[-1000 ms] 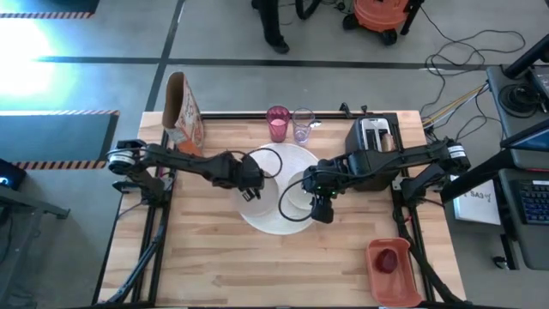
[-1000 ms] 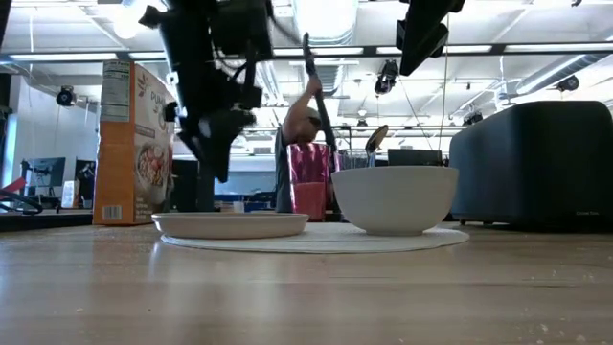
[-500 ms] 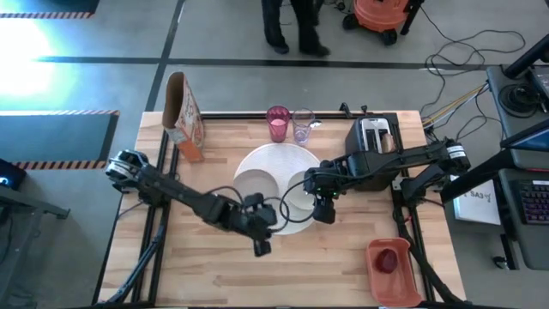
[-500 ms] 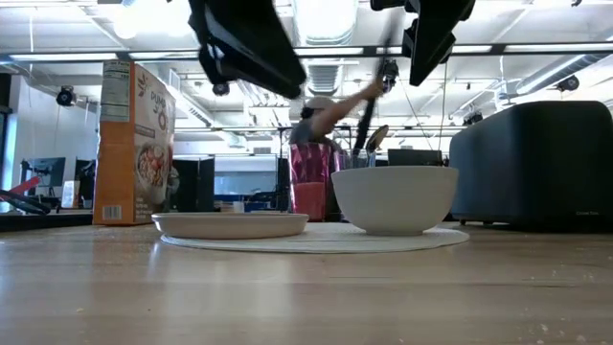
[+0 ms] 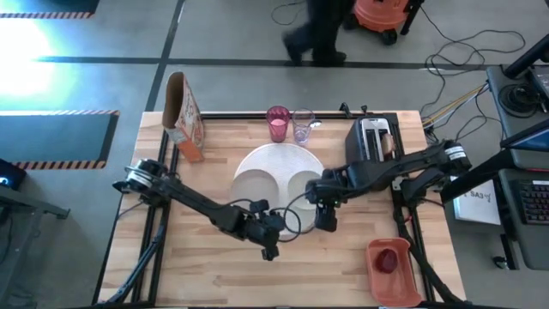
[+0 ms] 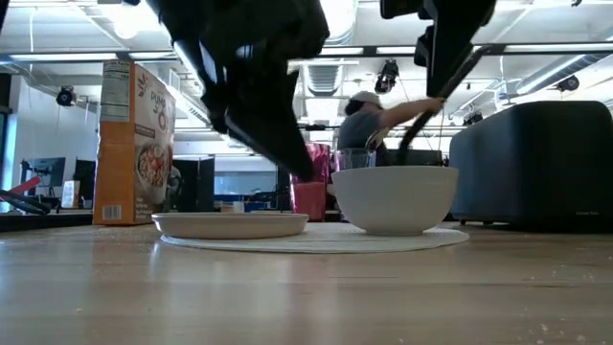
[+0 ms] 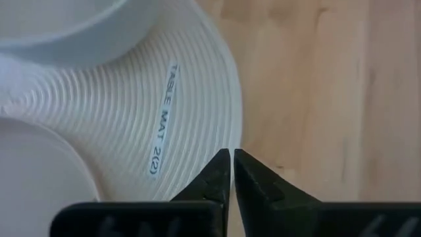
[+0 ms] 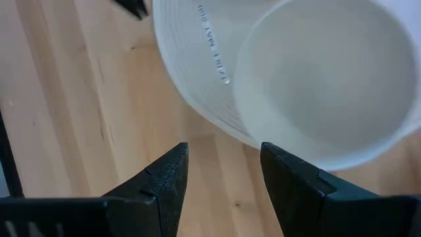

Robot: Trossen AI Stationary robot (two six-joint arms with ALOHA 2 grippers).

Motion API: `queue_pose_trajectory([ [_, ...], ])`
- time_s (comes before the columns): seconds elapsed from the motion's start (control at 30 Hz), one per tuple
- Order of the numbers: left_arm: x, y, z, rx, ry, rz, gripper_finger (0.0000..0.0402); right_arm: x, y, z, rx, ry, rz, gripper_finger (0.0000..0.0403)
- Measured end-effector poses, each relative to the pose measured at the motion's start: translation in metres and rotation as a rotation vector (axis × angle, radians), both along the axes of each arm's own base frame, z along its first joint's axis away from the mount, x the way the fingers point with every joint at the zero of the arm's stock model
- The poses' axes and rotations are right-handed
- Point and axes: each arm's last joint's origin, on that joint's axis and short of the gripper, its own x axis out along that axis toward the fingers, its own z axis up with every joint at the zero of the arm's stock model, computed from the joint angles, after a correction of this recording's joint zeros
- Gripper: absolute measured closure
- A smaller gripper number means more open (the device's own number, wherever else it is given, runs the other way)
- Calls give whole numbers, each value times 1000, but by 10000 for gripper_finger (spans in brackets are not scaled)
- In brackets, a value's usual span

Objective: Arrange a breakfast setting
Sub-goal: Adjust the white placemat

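White and ribbed, the round table mat [image 5: 279, 184] lies mid-tabletop [image 5: 214, 266] with the small white plate [image 5: 254, 184] on its left half and the white bowl [image 5: 302, 193] on its right half, both where they were a second ago. What has changed is the left arm: a second ago its tool hung over the small plate with the fingers apart; half a second ago it had swung toward the near edge of the mat; now the left tool [image 5: 268, 245] sits low by that near edge, and the left wrist view shows its two fingertips [image 7: 231, 172] pressed together with nothing between them, right over the mat's rim beside the printed label. The right tool [image 5: 326, 219] has barely moved from its spot just off the bowl's near-right side; its fingers [image 8: 168, 181] stand well apart, gripping nothing, with the mat's edge and the bowl ahead of them. At the far edge of the tabletop the pink cup [image 5: 277, 123] and the clear purplish glass [image 5: 302, 125] stand side by side, unmoved, as do the cereal box [image 5: 183, 116] at the far left, the toaster [image 5: 374, 137] at the far right and the red tray [image 5: 393, 270] holding a small red fruit [image 5: 388, 260] at the near right corner. A person [image 5: 313, 30] walking on the floor beyond has shifted to the right.
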Motion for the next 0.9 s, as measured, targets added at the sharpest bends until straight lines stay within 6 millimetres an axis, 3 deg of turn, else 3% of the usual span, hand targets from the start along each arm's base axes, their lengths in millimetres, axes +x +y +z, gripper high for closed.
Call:
queue_pose_trajectory([
  [0.2,0,0,-18,3,41,22,401,1,16,-23,-54,-68,-4,223],
  [0.5,1,1,-32,25,61,56,401,4,42,-63,-89,-321,-45,241],
  [0.73,2,3,-31,66,43,86,402,-8,42,-95,-159,-389,-200,262],
  [0.9,1,3,-32,65,40,97,402,-15,39,-115,-105,-449,-275,273],
])
